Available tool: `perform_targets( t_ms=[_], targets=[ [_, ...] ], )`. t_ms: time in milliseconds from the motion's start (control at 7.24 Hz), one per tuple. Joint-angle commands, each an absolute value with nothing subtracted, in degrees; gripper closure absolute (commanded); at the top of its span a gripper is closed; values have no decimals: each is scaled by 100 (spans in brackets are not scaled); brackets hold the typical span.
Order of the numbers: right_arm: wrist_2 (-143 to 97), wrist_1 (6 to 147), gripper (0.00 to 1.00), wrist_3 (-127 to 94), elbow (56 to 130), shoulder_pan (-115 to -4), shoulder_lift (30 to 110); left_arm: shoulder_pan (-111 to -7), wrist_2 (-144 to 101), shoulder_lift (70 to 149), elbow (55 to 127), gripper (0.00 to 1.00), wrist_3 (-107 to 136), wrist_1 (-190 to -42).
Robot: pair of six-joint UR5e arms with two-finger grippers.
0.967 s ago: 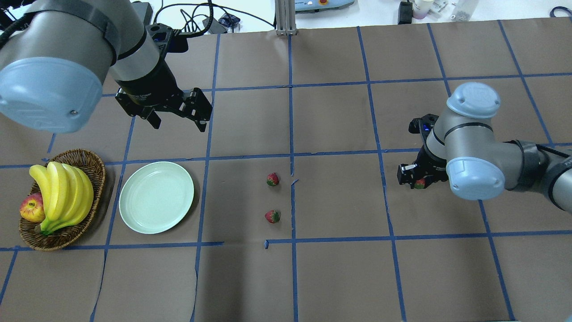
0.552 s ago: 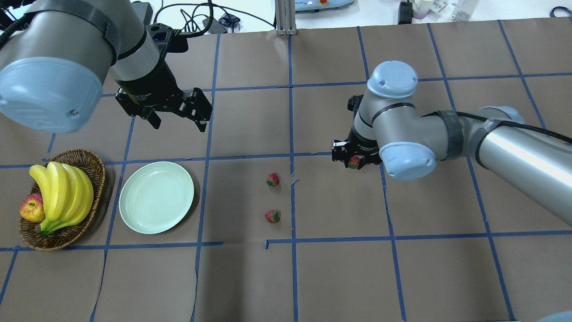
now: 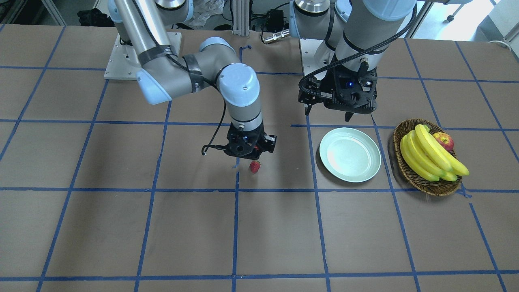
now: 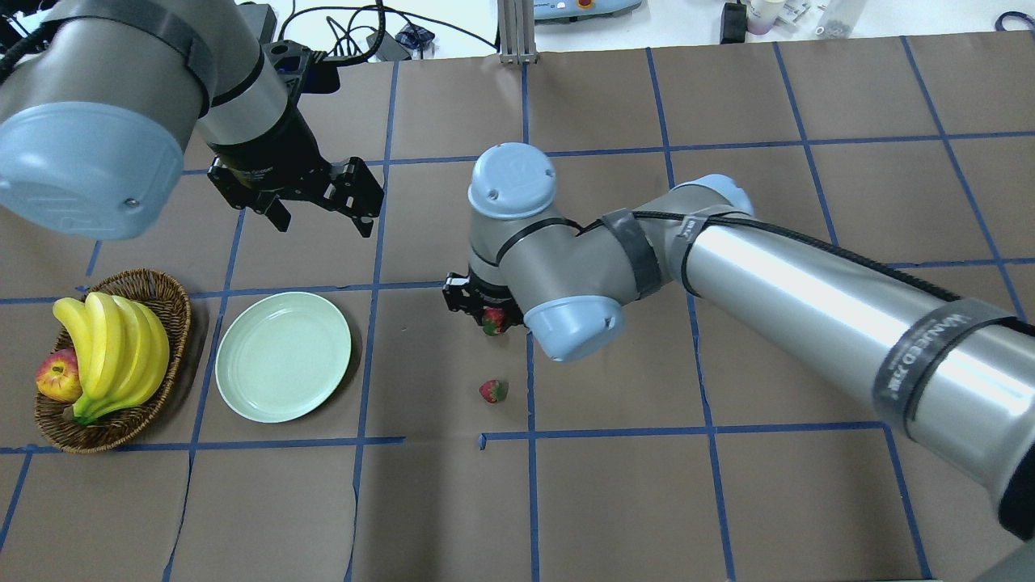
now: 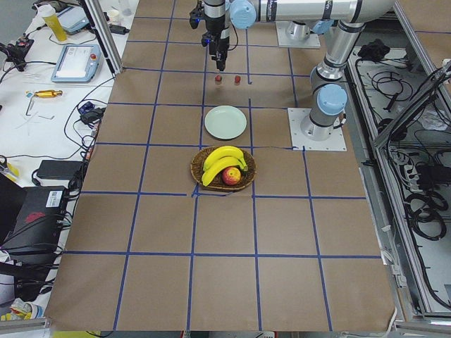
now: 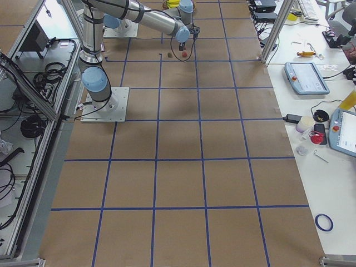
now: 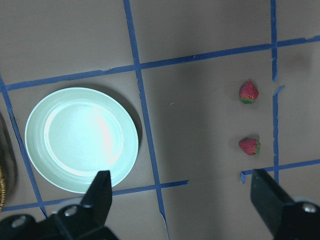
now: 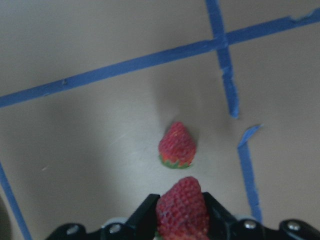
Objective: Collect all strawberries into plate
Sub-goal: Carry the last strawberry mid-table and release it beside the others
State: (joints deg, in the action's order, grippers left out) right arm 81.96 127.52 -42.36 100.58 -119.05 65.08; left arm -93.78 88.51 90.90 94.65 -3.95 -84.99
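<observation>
The right gripper (image 3: 250, 153) is hanging over the middle of the counter (image 4: 614, 501), its jaws clamping the held strawberry (image 8: 182, 207); a second strawberry (image 8: 177, 145) is lying on the counter close by it; a third strawberry (image 4: 493, 391) is lying near; the plate (image 4: 283, 356) is sitting well apart from them, beside the wicker basket (image 4: 183, 311); the left gripper (image 4: 323, 220) is hovering beyond the plate, jaws apart.

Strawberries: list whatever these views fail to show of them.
- Front-facing view: one strawberry shows; the right tool hides the rest.
- Overhead view: the right arm half covers a strawberry; held or lying, unclear.
- Right wrist view: held strawberry cut off by the bottom edge.
- Side views: all too small.
</observation>
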Motion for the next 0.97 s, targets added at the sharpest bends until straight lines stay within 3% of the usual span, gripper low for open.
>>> perform_targets(
  t_ms=[0,138,276,414,829],
  targets=[
    [8174,12779,100,-4561,9774,-12330,6039,-9378,8851,9097,9448,0,-396,-8490],
    [8174,12797,100,-4553,9765,-12331,5925,-9378,8851,9105,9466,0,-387,-8490],
    [8165,12901,86,-4553,9773,-12331,5906,-9378,8851,9088,9466,0,-395,-8490],
    [8008,12902,1,-4492,9800,-12331,5932,-9378,8851,9097,9466,0,-396,-8490],
    [8216,12589,0,-3610,9878,-11869,6510,-9378,8851,9079,9431,0,-396,-8490]
  ],
)
